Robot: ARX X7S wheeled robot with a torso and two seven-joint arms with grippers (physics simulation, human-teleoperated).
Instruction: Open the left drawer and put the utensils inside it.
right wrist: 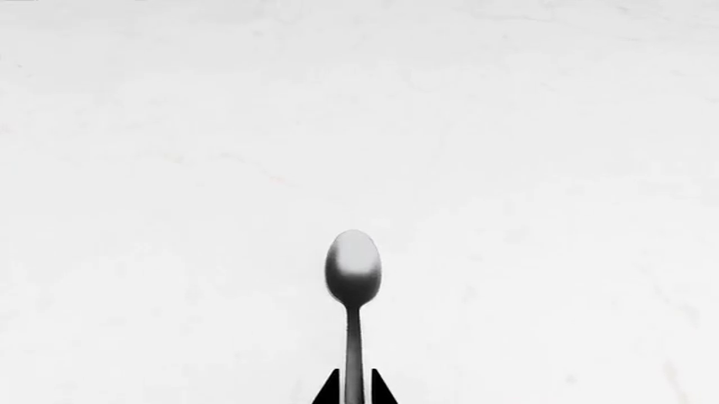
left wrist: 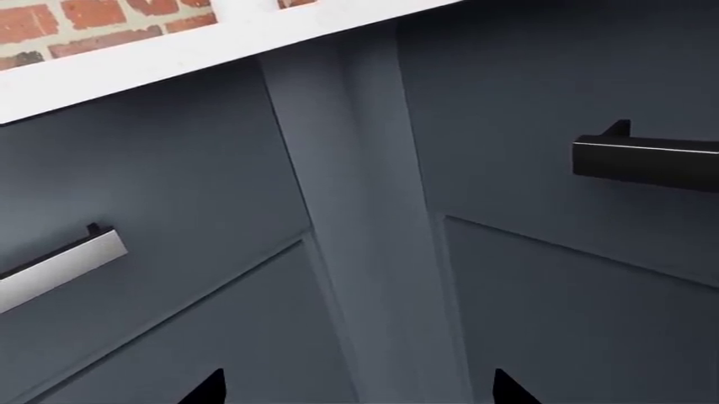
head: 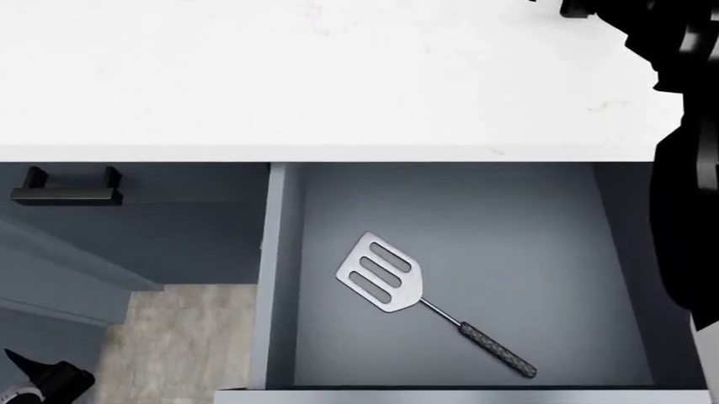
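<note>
Gripping teaspoon (right wrist: 353, 278), right claw (right wrist: 354, 389) over open countertop (right wrist: 168, 126).

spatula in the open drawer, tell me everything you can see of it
The silvery metal spatula with three slots lies flat on the plain grey-blue floor of the open slate-blue drawer. Its broad, rounded-corner blade points toward the white countertop and the drawer's left wall, without touching that wall. A thin metal neck joins the blade to a dark speckled handle that runs diagonally toward the drawer front. Nothing else touches it; no end effector is near it, and it is alone in the drawer.
</note>
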